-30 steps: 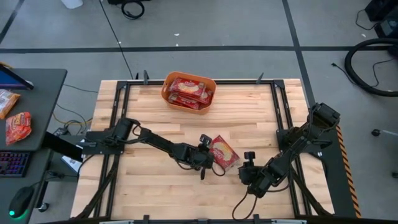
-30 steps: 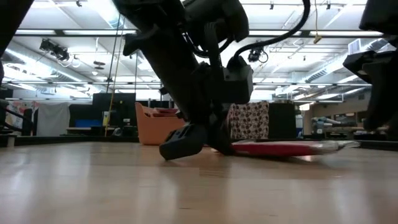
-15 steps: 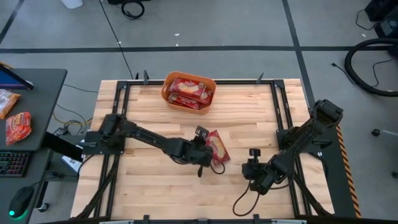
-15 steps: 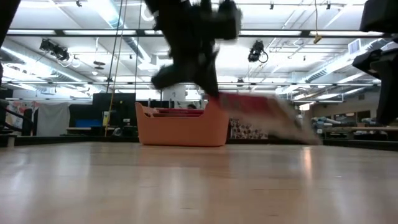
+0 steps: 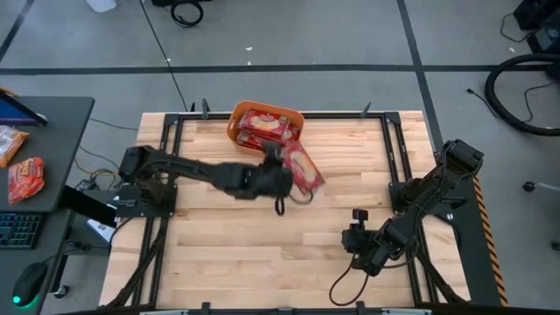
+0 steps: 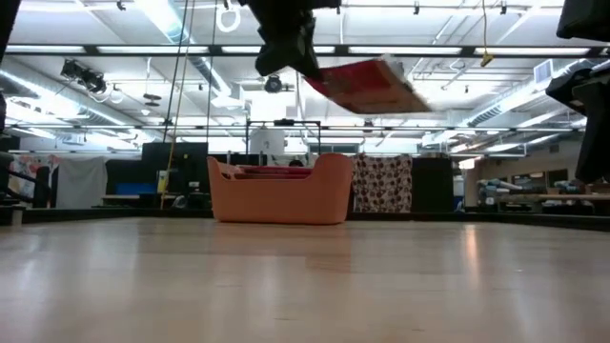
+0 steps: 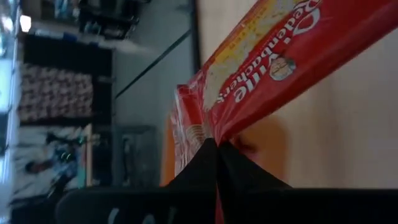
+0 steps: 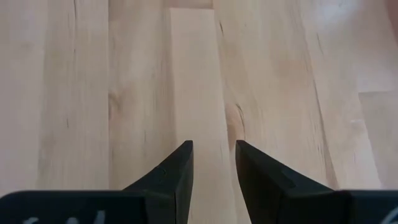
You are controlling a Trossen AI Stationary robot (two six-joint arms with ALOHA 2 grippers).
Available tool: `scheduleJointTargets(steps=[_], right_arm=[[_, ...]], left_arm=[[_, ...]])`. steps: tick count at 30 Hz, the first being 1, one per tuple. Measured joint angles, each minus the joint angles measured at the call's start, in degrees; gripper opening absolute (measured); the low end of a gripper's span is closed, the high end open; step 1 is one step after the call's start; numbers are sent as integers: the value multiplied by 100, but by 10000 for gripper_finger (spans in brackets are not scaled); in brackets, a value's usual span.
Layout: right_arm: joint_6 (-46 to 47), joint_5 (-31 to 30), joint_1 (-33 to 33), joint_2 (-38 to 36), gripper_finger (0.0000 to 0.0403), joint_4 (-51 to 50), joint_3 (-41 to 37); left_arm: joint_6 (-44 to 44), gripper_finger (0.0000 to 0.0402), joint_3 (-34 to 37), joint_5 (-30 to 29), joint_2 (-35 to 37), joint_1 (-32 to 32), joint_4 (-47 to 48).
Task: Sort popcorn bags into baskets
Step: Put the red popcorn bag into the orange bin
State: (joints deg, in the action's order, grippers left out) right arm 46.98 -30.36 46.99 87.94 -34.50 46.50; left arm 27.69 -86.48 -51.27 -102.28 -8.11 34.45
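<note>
My left gripper (image 5: 282, 168) is high above the table's middle, just on the near side of the orange basket (image 5: 238, 122), and is shut on a red popcorn bag (image 5: 303, 168) with a cream-yellow label. The low view shows the bag (image 6: 367, 86) in the air, above the level of the basket (image 6: 281, 195). Several more red bags (image 5: 265, 129) lie inside the basket. My right gripper (image 5: 354, 234) sits low near the table's near right part, fingers slightly apart (image 8: 214, 155) over bare wood. My left gripper pinches the popcorn bag between its two shut fingers (image 7: 205, 163) at one edge of the packet (image 7: 225, 127). It comes at the bag roughly level from the table's left. The bag is lifted clear and sticks out beyond the fingers toward the right, slanting slightly down.
A dark side desk stands left of the table with an orange-red snack packet (image 5: 24, 178) and a keyboard (image 5: 17, 229). Black frame rails (image 5: 395, 144) run along the table's edges. Bare wood (image 5: 219, 245) lies between the arms.
My left gripper has risen from the table and swung toward the far edge, toward the basket, staying shut on the bag. The bag, which lay flat on the wood near the middle, is now lifted clear and carried high beside the basket.
</note>
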Motion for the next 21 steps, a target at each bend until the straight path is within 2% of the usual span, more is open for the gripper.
scheduleJointTargets(steps=[3,7,13,17,21], right_arm=[[0,-12,14,2,125,17,0],[0,-23,14,2,125,71,0],[-50,-25,17,2,125,168,0],[-127,-47,17,2,125,168,0],[-156,-169,16,2,125,176,0]], left_arm=[[180,1,-2,-6,15,495,-55],[169,1,-4,475,-35,1349,-26],[94,0,0,860,-54,2579,19],[-54,0,0,1116,-56,3107,376],[-336,1,2,1321,-124,3310,633]])
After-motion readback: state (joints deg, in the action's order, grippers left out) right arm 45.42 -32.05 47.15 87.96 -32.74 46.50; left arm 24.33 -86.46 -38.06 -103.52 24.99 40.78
